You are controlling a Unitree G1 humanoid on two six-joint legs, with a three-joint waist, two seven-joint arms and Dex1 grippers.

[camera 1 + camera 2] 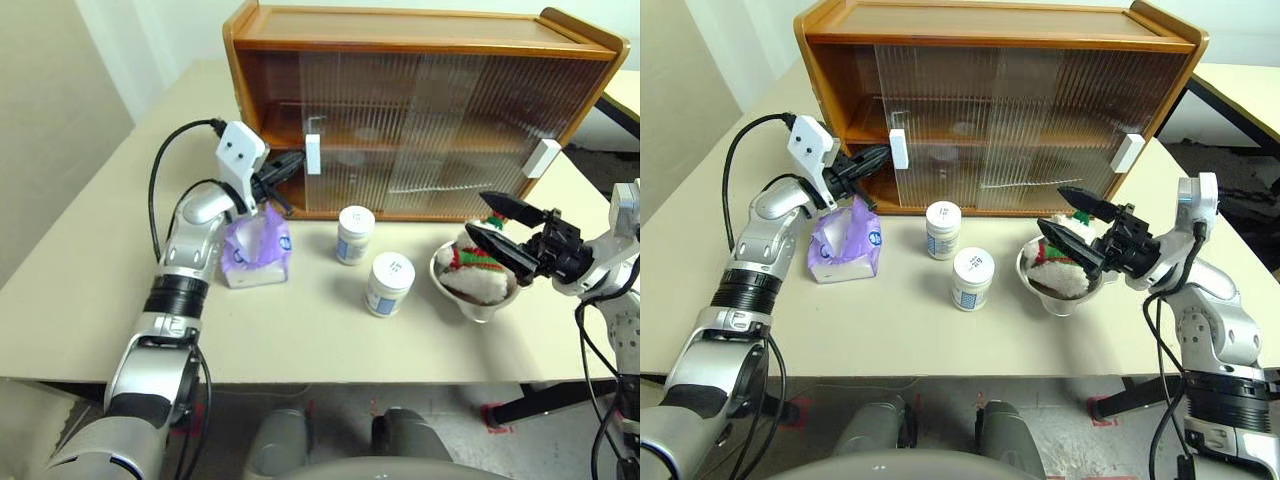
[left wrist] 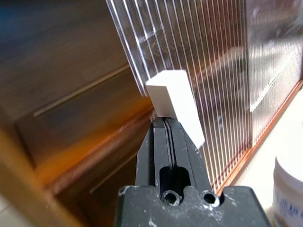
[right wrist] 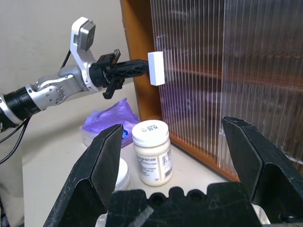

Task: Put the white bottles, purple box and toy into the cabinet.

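Beige table (image 1: 120,260) carries everything. Cabinet (image 1: 420,30) sits at the far edge, orange-brown wood, two ribbed translucent sliding doors; left door (image 1: 370,130) pushed partway right, leaving a gap at the left end, inner shelf visible behind the ribs. White handle (image 1: 313,153) on the left door's edge, another handle (image 1: 543,157) at the right end.

Left gripper (image 1: 297,160) level at that gap, fingers pressed together with nothing between them, tips against the left handle, seen close in the left wrist view (image 2: 174,101).

Right gripper (image 1: 500,226) hovers over the bowl, jaws spread wide, empty.

Purple box (image 1: 257,249) lies on the table just in front of the cabinet's left end, under the left wrist, tissue sticking out the top.

White bowl (image 1: 480,300) right of centre, near the front of the cabinet; toy (image 1: 478,268) sits inside it, red-green stripes showing.

Two bottles upright between box and bowl: far bottle (image 1: 355,235) just in front of the cabinet, near bottle (image 1: 388,284) closer to the table's front edge, slightly right, apart from the first.
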